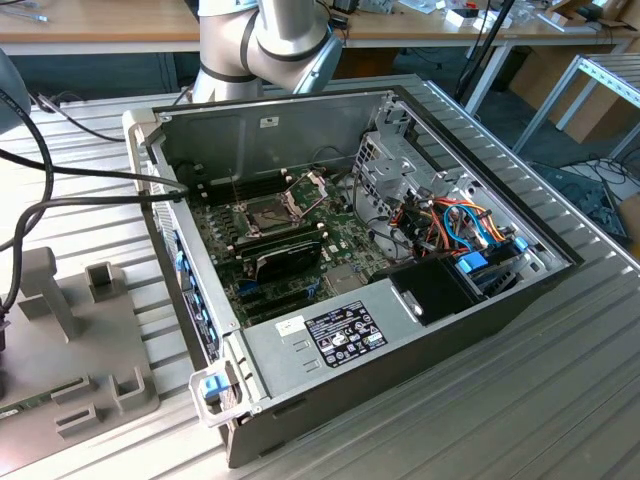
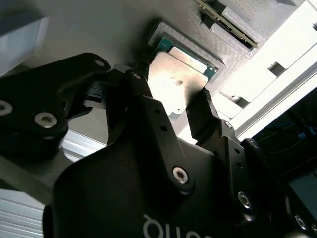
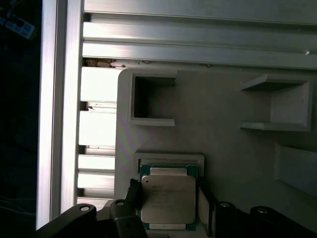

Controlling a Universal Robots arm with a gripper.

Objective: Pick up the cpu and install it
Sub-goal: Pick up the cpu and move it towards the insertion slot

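The cpu [image 3: 168, 198] [image 2: 178, 87], a flat square chip with a dull silver top, lies in a shallow square recess of a grey holder block [image 3: 223, 148] [image 2: 99, 29]. My gripper [image 3: 168, 196] [image 2: 173, 96] is over it, with one black finger [image 2: 143, 99] against one edge and the other [image 2: 208, 111] against the opposite edge. The chip still sits level in the recess. In the exterior view the motherboard's socket [image 1: 272, 212] stands uncovered, its metal frame [image 1: 308, 185] hinged up.
The open computer case [image 1: 360, 350] lies on a ribbed aluminium table [image 1: 560, 400]. A black expansion card [image 1: 285, 258] sits just in front of the socket, with drive cages and cables [image 1: 460, 225] toward the exterior view's right. The grey holder [image 1: 90, 340] stands at that view's left.
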